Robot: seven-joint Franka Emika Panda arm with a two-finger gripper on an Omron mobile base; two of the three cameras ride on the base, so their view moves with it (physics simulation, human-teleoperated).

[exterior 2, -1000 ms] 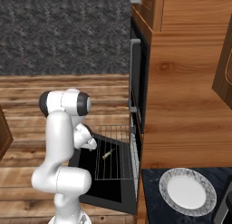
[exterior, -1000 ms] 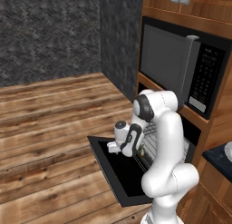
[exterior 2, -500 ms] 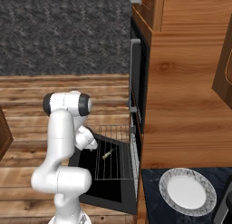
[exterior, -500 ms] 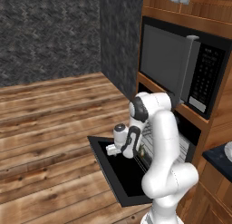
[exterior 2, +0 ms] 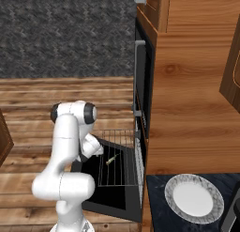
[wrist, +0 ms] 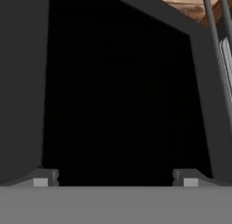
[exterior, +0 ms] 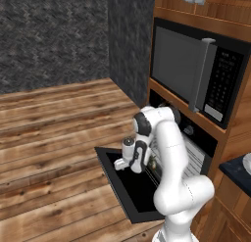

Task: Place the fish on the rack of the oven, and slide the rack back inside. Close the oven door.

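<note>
End effector (wrist: 115, 177) hung released above the oven door (exterior: 128, 181), the rack (exterior 2: 117, 161) edge and fish (exterior 2: 111, 160) just beside.

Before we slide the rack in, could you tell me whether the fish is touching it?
Touching: in the right base view the fish lies flat on the rack.

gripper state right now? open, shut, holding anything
Gripper: open, two dark fingertips spread wide apart, nothing between them, looking at the flat black oven door. The small green-yellow fish lies on the silver wire rack, not held.
</note>
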